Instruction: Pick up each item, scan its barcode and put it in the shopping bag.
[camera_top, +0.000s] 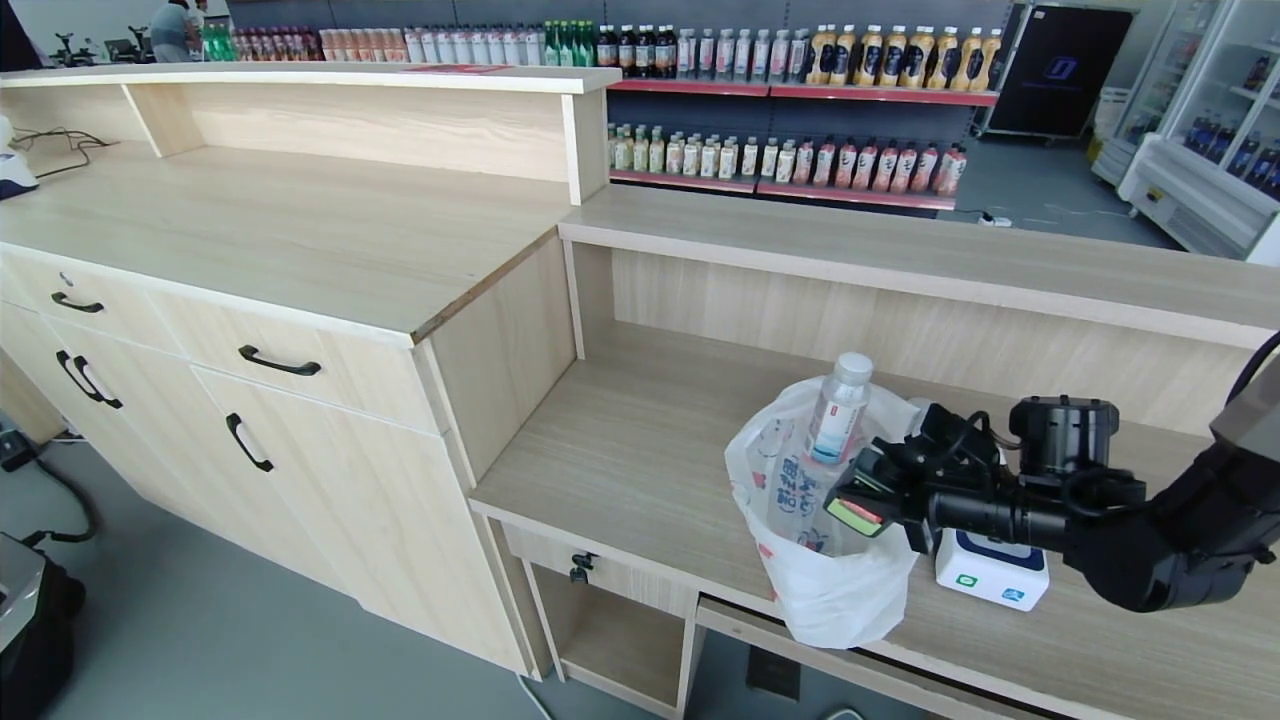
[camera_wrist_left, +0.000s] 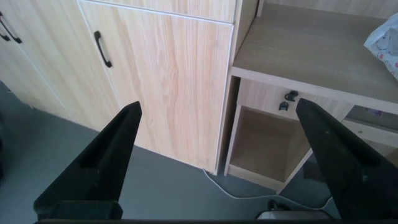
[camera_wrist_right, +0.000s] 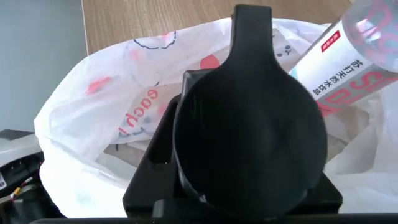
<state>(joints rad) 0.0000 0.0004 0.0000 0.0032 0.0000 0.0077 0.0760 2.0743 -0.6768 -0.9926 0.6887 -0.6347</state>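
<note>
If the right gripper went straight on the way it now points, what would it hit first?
Most likely the shopping bag: the right gripper points at its upper part. The water bottle standing inside lies just beyond, though depth is hard to judge.

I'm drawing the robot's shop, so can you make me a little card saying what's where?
Bag: white shopping bag on the lower counter, at its front edge
Bottle: clear water bottle upright in the bag, cap poking out
Right hand: by the bag's open top
Left hand: open, empty, facing the cupboard door
Beside bag: small white box
</note>
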